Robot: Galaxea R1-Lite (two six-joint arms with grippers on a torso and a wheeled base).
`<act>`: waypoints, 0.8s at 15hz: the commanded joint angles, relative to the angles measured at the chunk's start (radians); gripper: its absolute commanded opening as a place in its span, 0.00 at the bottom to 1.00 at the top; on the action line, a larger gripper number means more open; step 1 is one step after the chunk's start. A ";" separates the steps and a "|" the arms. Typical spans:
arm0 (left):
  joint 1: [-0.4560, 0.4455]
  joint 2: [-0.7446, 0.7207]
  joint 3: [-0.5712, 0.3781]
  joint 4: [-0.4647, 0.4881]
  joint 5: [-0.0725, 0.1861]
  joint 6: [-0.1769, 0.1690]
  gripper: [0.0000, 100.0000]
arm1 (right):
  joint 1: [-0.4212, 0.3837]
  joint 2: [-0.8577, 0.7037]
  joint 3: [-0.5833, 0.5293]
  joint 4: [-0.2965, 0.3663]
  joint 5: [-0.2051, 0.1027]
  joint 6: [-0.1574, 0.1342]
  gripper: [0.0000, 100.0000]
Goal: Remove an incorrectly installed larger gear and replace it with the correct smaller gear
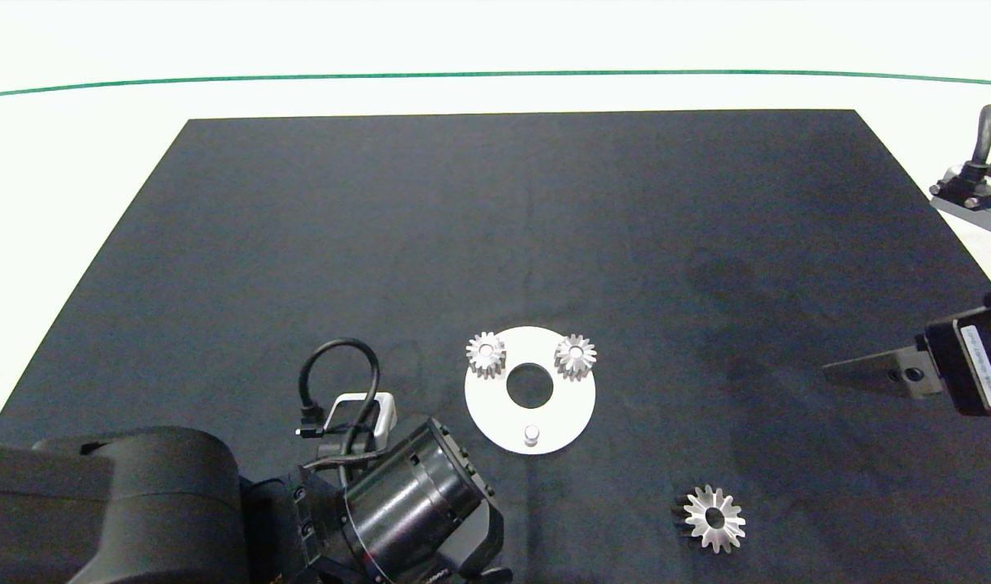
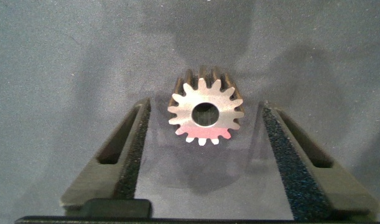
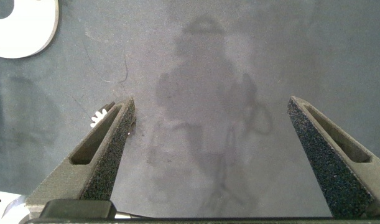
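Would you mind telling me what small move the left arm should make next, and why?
Probably close the left gripper on the smaller gear. Its fingers stand open on either side of that gear, which lies on the mat untouched, and the peg on the white disc is already bare, with the larger gear set aside.

Disc mid-mat w/ 2 small gears on far rim; larger gear near-right.
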 commanded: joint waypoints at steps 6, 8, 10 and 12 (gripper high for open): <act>-0.009 -0.001 0.010 0.001 0.006 -0.005 0.56 | 0.006 0.005 0.016 -0.017 0.000 -0.001 1.00; -0.012 -0.001 0.011 0.001 0.006 -0.005 0.51 | 0.006 0.005 0.019 -0.017 -0.002 -0.001 1.00; -0.015 -0.001 0.011 -0.001 0.006 -0.005 0.47 | 0.011 0.005 0.021 -0.017 0.000 -0.001 1.00; -0.015 0.001 0.013 -0.013 0.006 -0.005 0.44 | 0.014 0.006 0.023 -0.018 0.000 -0.001 1.00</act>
